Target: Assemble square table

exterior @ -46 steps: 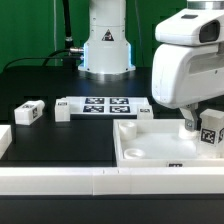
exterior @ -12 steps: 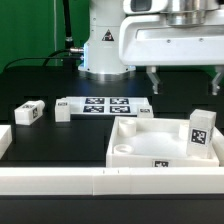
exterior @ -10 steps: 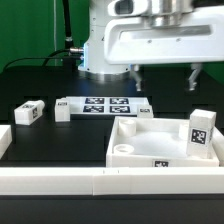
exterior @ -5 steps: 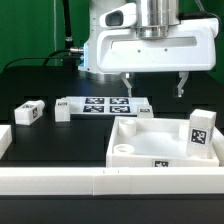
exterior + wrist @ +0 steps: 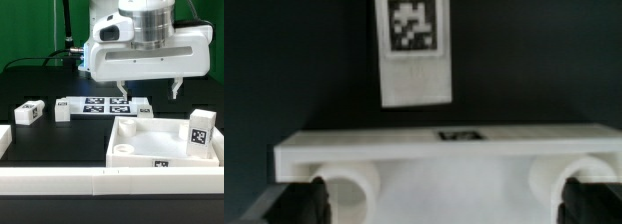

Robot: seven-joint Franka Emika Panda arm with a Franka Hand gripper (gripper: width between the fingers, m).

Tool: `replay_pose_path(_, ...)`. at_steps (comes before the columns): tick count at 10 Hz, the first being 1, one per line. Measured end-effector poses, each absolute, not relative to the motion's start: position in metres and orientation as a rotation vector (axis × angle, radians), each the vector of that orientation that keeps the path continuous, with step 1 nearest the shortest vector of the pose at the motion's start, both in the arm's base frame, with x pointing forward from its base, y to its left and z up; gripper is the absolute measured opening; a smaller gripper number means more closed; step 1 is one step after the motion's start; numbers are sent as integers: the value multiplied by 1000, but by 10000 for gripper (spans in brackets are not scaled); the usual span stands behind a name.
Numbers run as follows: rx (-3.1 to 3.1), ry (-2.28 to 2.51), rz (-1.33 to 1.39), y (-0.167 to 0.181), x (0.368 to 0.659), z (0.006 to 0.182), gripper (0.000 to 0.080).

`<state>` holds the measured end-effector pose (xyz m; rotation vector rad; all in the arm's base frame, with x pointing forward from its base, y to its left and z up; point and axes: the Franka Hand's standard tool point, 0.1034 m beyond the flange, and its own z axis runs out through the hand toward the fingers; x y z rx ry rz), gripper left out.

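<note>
- Black work surface (image 5: 40, 85) before a green backdrop (image 5: 30, 25); white border rails (image 5: 60, 180) run along its near edge.
- Gripper (image 5: 150, 91) hangs above the surface, jaws wide apart and holding nothing, over the far edge of the square table top (image 5: 140, 135).
- That top lies rim up, near, on the exterior view's right.
- One leg (image 5: 201, 130) stands upright on the top's right side.
- Loose leg (image 5: 29, 112) lies on the exterior view's left, well apart from the top.
- Marker board (image 5: 100, 105) lies flat just beyond the top's far rim.
</note>
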<state>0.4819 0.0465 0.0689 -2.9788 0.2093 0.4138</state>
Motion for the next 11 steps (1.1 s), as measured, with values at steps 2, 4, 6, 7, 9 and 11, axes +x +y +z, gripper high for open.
replay_pose_path(2, -2936, 215, 598, 47, 484, 65, 649)
replay_pose_path(4, -2880, 216, 797, 45, 475, 60, 649)
replay_pose_path(6, -2824, 205, 955, 46, 473, 57, 649)
replay_pose_path(7, -2782, 200, 1054, 46, 469, 57, 649)
replay_pose_path(9, -2710, 190, 1210, 46, 464, 54, 649)
replay_pose_path(11, -2672, 211, 1334, 40, 457, 33, 649)
